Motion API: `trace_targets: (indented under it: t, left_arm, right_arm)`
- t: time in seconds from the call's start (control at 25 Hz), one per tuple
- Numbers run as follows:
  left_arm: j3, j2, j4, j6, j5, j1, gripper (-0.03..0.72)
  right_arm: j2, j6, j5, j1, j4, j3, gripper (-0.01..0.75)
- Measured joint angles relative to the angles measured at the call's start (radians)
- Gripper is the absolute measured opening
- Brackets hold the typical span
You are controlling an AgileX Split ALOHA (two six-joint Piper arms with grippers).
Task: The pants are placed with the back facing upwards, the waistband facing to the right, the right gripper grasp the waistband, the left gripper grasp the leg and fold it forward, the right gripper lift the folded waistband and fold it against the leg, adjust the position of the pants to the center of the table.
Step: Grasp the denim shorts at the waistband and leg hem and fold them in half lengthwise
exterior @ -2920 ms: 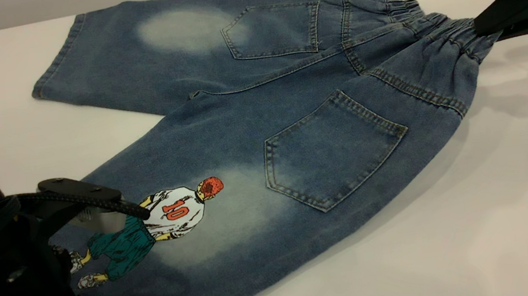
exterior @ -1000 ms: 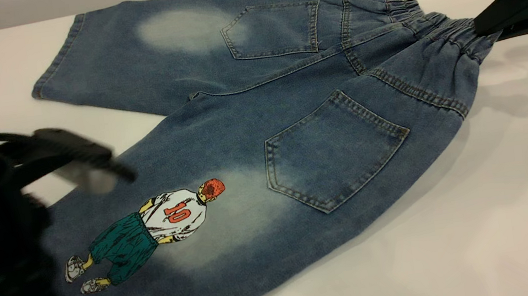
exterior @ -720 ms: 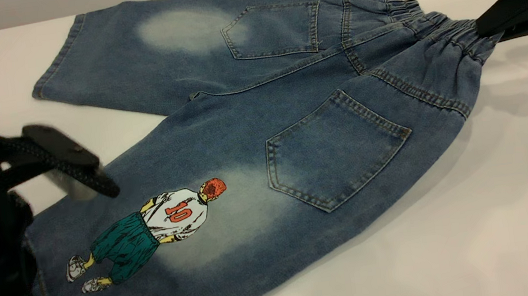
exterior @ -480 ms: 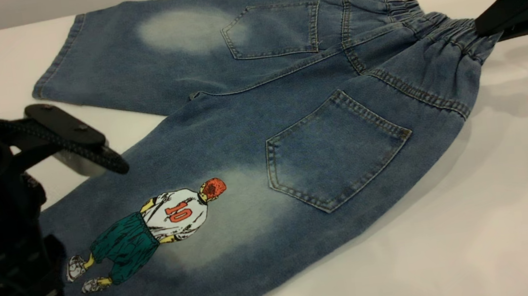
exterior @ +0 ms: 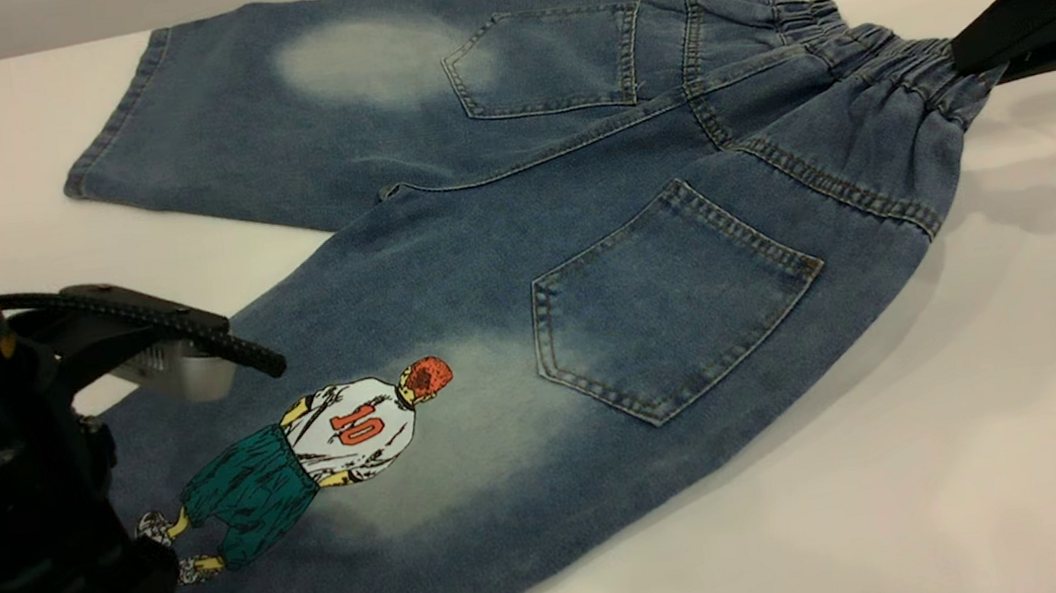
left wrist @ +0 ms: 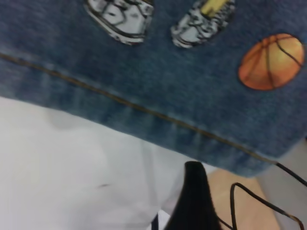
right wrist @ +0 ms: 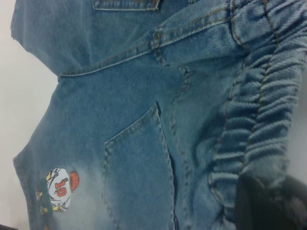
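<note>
While one pair of jeans (exterior: 524,267) is lying flat on the table (exterior: 959,445), the right gripper (exterior: 963,62) is pinching its waistband (exterior: 904,79); the left gripper (exterior: 192,353) is hovering spread over the near-left leg hem (left wrist: 144,112), bare table lying beyond.

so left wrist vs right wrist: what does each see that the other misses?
Left wrist only: the leg hem, the printed basketball and sneakers, bare table, and one finger of the left tool off the cloth.
Right wrist only: the elastic waistband pinched in the right tool, a back pocket, and the printed player's head.
Both: the same denim pants.
</note>
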Motion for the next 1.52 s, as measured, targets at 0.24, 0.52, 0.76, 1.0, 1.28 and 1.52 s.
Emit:
trace_targets:
  t: [0.24, 0.52, 0.76, 1.0, 1.28, 1.52]
  left_arm:
    - [0.003, 0.055, -0.052, 0.01, 0.029, 0.0, 0.512]
    - [0.008, 0.068, -0.05, 0.013, 0.007, 0.0, 0.512]
    - [0.008, 0.076, -0.05, 0.013, -0.016, 0.0, 0.512]
    - [0.008, 0.127, -0.053, 0.013, -0.027, 0.0, 0.512]
    - [0.007, 0.134, -0.056, 0.013, -0.053, 0.0, 0.512]
    - [0.005, 0.156, -0.07, 0.013, -0.064, 0.0, 0.512]
  right_arm:
    - [0.0, 0.0, 0.0, 0.0, 0.0, 0.0, 0.046]
    - [0.0, 0.0, -0.002, 0.0, 0.0, 0.0, 0.046]
    - [0.0, -0.001, -0.002, 0.0, 0.0, 0.0, 0.046]
    - [0.0, -0.001, -0.002, 0.0, 0.0, 0.0, 0.046]
    - [0.0, -0.003, -0.002, 0.0, 0.0, 0.0, 0.046]
    - [0.0, -0.003, -0.002, 0.0, 0.0, 0.0, 0.046]
